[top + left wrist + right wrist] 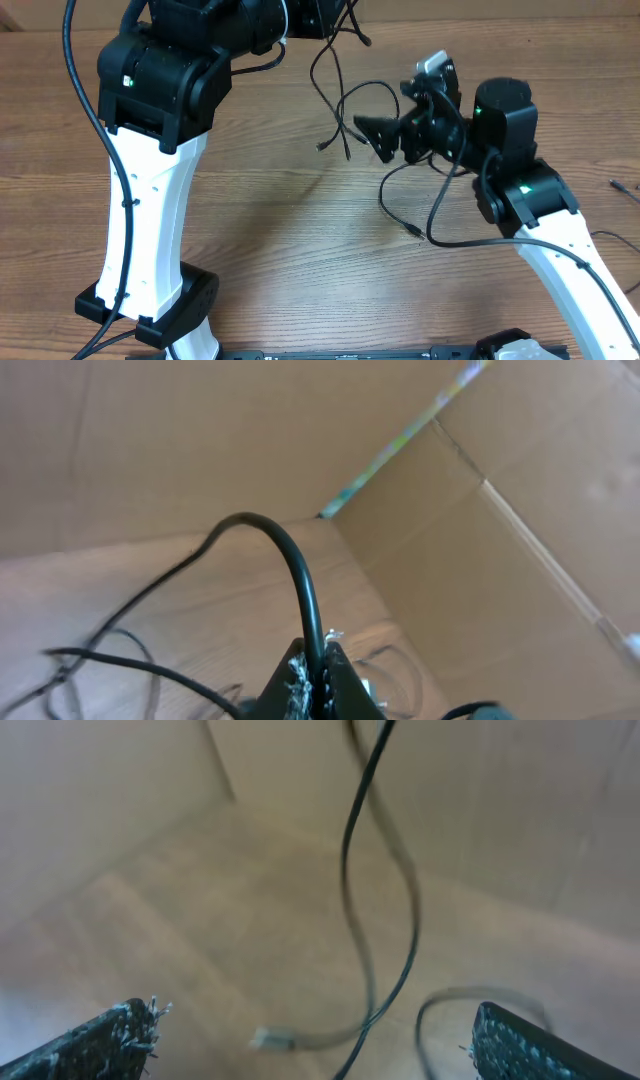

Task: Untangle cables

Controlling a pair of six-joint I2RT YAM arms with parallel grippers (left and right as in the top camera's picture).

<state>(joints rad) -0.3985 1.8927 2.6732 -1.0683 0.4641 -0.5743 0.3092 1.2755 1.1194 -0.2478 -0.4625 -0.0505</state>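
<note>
Thin black cables [340, 105] hang and curl over the wooden table between the two arms. My left gripper [318, 665] is shut on a black cable [290, 555] that arches up out of its jaws; in the overhead view it is hidden under the arm at the top. My right gripper [315, 1030] is open and empty, its fingers wide apart. A hanging cable [385, 920] and a small light plug end [270, 1038] lie between and beyond them. In the overhead view the right gripper [385, 135] sits just right of the hanging loops. Another cable [405, 215] trails below it.
Cardboard walls [520, 490] stand close behind the table. The left arm's white column and black base [150, 230] stand at the left. The right arm [540, 210] reaches in from the lower right. A small cable end [622, 187] lies at the far right edge.
</note>
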